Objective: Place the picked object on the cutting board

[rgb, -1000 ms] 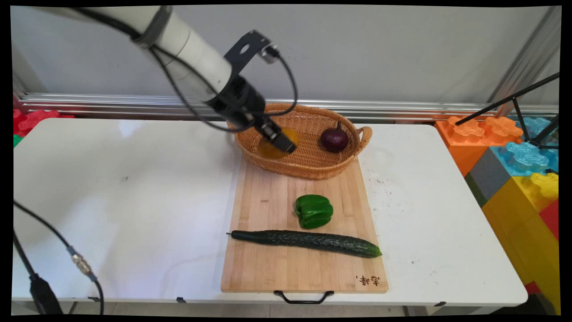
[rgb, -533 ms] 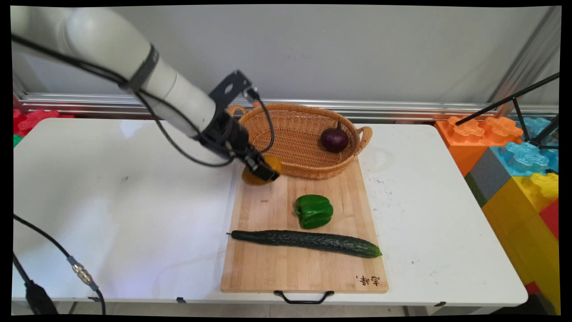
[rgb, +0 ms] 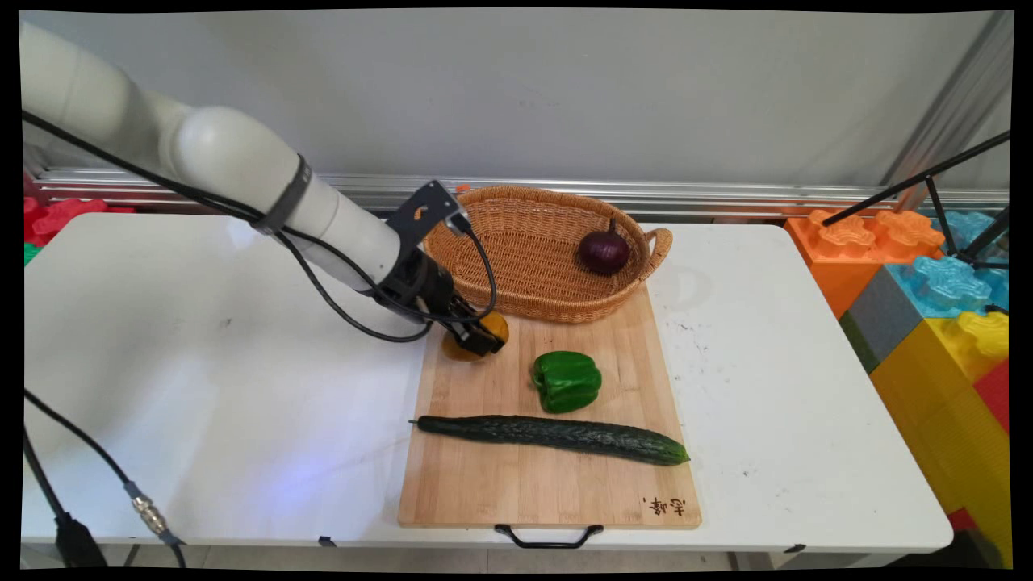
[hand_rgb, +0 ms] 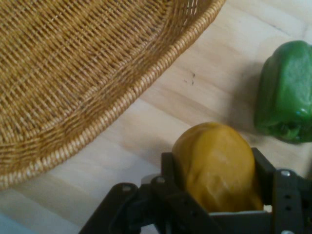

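An orange-yellow fruit [hand_rgb: 217, 165] is clamped in the claw [rgb: 482, 339], held low over the cutting board [rgb: 484, 484] beside the wicker basket [rgb: 557, 303].

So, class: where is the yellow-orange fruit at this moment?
The yellow-orange fruit sits between the gripper's jaws at the cutting board's far left corner, just in front of the wicker basket and left of the green pepper.

- one yellow-orange fruit [rgb: 494, 326] between the gripper [rgb: 483, 339] fingers
- one wicker basket [rgb: 533, 278] just behind
- one red onion [rgb: 604, 251]
- one green pepper [rgb: 566, 380] nearby
- one cucumber [rgb: 557, 434]
- one cutting board [rgb: 516, 492] beneath
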{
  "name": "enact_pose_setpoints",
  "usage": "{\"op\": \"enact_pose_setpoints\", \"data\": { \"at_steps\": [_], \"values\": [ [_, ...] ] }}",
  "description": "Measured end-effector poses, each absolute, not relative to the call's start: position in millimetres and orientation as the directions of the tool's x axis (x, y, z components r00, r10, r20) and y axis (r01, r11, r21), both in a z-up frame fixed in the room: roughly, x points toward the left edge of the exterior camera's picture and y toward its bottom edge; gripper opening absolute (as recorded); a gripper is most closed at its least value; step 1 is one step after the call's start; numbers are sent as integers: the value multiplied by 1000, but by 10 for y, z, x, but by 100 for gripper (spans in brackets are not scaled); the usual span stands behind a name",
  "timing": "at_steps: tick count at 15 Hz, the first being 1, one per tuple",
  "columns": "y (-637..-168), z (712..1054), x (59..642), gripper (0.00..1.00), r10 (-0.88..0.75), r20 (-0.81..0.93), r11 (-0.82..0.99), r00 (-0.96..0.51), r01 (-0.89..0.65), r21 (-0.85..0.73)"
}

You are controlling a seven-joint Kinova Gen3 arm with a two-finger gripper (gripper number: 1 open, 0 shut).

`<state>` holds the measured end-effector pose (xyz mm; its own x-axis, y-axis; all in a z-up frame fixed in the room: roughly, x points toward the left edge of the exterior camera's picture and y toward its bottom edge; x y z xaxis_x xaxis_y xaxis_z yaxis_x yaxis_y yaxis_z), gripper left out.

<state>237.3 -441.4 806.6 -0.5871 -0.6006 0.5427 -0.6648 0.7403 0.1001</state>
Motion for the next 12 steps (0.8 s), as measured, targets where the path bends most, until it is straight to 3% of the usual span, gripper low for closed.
{"op": "enact_pose_setpoints", "data": {
  "at_steps": [7, 8, 12],
  "values": [
    [-4455, 7894, 2288, 0, -591, 544, 748, -596, -657, 94],
    [-4460, 7881, 2281, 100, -591, 543, 748, -597, -657, 94],
    [-4479, 7836, 2237, 100, -597, 535, 747, -598, -658, 97]
  ]
}}
